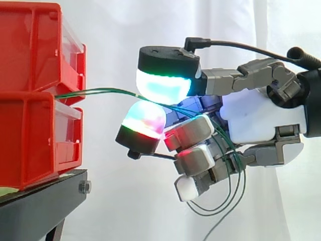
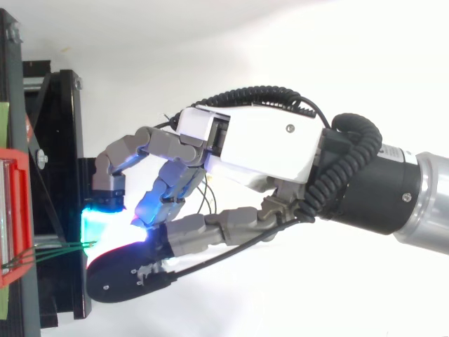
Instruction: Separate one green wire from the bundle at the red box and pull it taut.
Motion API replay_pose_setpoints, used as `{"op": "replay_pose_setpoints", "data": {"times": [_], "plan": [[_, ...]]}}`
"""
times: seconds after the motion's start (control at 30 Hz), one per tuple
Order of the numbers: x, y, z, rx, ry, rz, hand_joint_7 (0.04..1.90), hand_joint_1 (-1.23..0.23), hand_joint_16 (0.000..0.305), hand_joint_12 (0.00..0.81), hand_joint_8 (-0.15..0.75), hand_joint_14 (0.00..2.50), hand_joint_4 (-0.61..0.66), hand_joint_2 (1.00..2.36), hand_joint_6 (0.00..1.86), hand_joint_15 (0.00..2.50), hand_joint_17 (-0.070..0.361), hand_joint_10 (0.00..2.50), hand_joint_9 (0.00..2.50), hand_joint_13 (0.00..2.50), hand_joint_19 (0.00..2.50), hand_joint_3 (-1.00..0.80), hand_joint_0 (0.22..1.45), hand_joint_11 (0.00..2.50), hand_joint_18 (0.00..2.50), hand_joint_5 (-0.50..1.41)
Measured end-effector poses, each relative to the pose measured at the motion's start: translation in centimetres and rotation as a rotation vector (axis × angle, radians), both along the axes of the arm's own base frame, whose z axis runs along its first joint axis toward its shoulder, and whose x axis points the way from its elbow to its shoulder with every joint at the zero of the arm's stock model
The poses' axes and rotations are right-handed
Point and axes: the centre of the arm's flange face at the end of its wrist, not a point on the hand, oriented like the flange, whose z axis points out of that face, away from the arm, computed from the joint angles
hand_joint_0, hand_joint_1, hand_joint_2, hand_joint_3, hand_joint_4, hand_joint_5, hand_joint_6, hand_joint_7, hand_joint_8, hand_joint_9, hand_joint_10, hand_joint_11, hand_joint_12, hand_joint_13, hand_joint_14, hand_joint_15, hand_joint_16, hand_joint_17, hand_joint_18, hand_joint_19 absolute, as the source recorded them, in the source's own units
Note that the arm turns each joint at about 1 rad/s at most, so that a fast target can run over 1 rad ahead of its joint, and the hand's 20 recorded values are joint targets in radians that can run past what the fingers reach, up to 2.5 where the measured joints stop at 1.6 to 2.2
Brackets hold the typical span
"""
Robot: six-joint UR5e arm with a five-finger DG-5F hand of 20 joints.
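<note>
Where the two stacked red plastic bins (image 1: 30,125) meet, thin green wires (image 1: 80,92) are seen leaving the front of the stack. From the bins they are carried across open air in a shallow arch, without sag, to the hand (image 1: 261,120), which is held just clear of the bins on the side away from the black metal stand (image 1: 40,206) beneath them.

The wires are taken in between two fingertip pads: a cyan-white glowing pad (image 1: 163,85) above and a red, green and blue glowing pad (image 1: 144,119) below. These pads are closed together on the strands, with the bins' front not touched. The remaining fingers are curled in towards the white palm. How many strands are nipped between the pads cannot be told.

Beyond the pads, farther from the bins, the wires are threaded through the curled fingers and left hanging in loose loops below the hand.

From above, the hand (image 2: 266,144) is seen reaching towards the bins (image 2: 15,210), and the green strands (image 2: 59,248) are seen bridging the gap from bin edge to glowing pads over the stand (image 2: 63,140).
</note>
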Motion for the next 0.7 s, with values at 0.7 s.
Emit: {"op": "replay_pose_setpoints", "data": {"times": [0.7], "plan": [[0.03, -0.34, -0.03, 0.001, -0.003, -0.003, 0.96, -0.67, 0.049, 0.367, 0.342, 0.02, 0.26, 1.00, 0.89, 1.39, 0.111, 0.45, 1.06, 1.34, 0.49, -0.50, 0.57, 1.48, 0.94, -0.23]]}}
